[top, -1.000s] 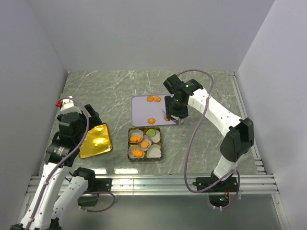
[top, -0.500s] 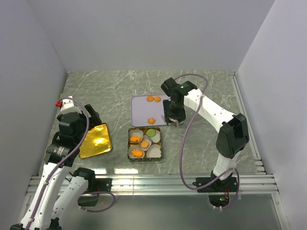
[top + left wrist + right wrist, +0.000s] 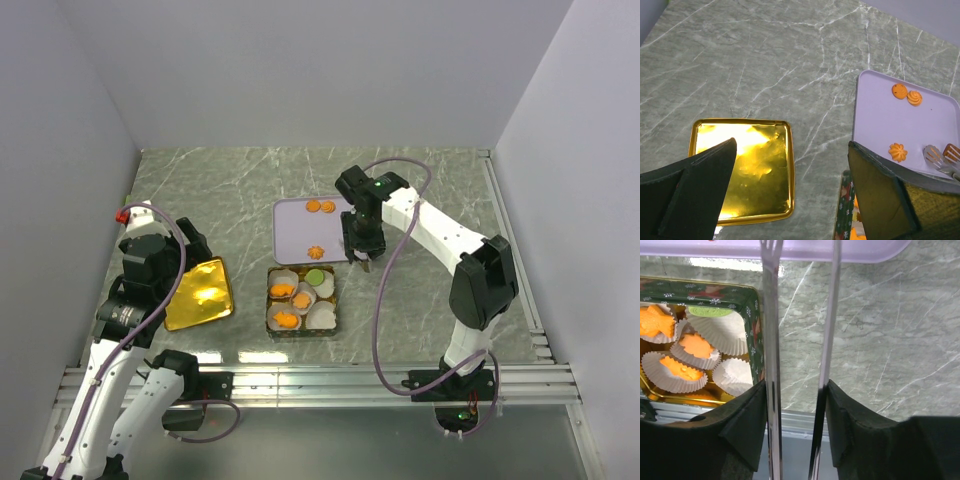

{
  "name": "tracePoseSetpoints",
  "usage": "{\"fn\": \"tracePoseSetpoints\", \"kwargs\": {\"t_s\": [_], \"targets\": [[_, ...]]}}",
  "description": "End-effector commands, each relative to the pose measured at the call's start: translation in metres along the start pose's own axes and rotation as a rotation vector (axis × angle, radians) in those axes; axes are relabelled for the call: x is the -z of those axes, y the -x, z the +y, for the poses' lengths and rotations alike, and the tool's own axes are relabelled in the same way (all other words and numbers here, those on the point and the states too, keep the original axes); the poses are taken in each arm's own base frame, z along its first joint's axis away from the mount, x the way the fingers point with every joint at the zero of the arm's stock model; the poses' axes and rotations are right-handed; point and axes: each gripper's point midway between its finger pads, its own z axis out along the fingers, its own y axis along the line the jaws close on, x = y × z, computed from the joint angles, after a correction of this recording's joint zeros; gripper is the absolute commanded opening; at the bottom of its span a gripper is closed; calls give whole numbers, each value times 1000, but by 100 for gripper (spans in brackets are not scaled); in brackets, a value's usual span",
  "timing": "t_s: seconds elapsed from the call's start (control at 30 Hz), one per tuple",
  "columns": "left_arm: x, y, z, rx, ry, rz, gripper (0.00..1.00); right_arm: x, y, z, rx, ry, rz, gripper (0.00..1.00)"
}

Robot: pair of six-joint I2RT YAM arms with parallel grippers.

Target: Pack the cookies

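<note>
The right gripper clamps tongs whose blades stand apart at the near right corner of the lavender tray; whether the tips hold anything I cannot tell. Four cookies lie on that tray and others in the tin just nearer, so a pick is in hand: I judge the blades must close on the browner cookie, at their tips, then lift over tray rim and tin wall. Bare marble lies to the right; the left gripper gapes empty above the gold lid, well to the left.
</note>
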Motion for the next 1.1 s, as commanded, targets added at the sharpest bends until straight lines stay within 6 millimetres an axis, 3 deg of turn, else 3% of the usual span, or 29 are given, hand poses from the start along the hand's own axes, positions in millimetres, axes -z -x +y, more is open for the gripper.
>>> {"fn": "tracePoseSetpoints", "kwargs": {"t_s": [0.0,0.3,0.43,0.73,1.07], "targets": [[1,9,-1,8,-2,-34,99,-4,6,1,-8,8,-13,51],[2,10,0,11,-1,-37,99,-3,8,-2,-18,11,-19,45],[2,10,0,11,1,-37,99,8,15,-1,-25,23,-43,44],[2,10,0,9,-5,-38,99,55,43,9,-45,71,-136,42],[2,10,-1,10,-10,-39,99,96,44,28,-49,212,-176,41]]}}
